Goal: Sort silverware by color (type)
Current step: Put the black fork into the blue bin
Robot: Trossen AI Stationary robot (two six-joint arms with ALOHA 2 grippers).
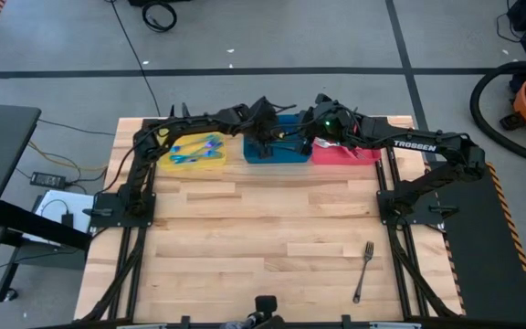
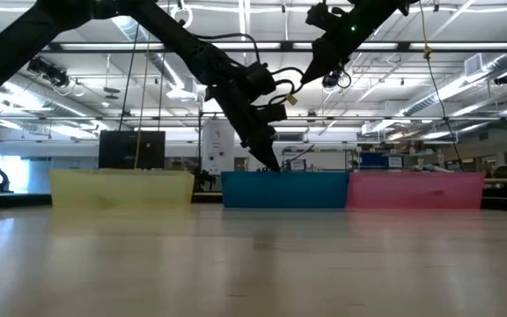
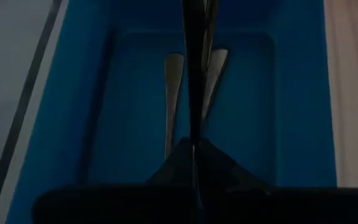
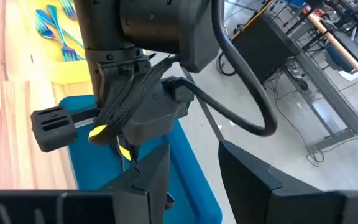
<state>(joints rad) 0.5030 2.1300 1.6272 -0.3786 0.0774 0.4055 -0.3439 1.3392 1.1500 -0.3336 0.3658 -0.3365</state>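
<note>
The left gripper (image 1: 265,144) reaches down into the blue tray (image 1: 290,155), its fingers (image 3: 194,155) clenched on a dark grey utensil (image 3: 196,68) held edge-on above two more grey pieces (image 3: 173,93) lying on the tray floor. The right gripper (image 1: 322,123) hangs higher, over the seam between the blue tray and the red tray (image 1: 345,155) (whether its fingers are released I cannot tell). Blue-handled silverware (image 1: 194,149) lies in the yellow tray (image 1: 167,163). One grey fork (image 1: 363,270) lies alone on the worktop (image 1: 263,228), well apart from the trays
</note>
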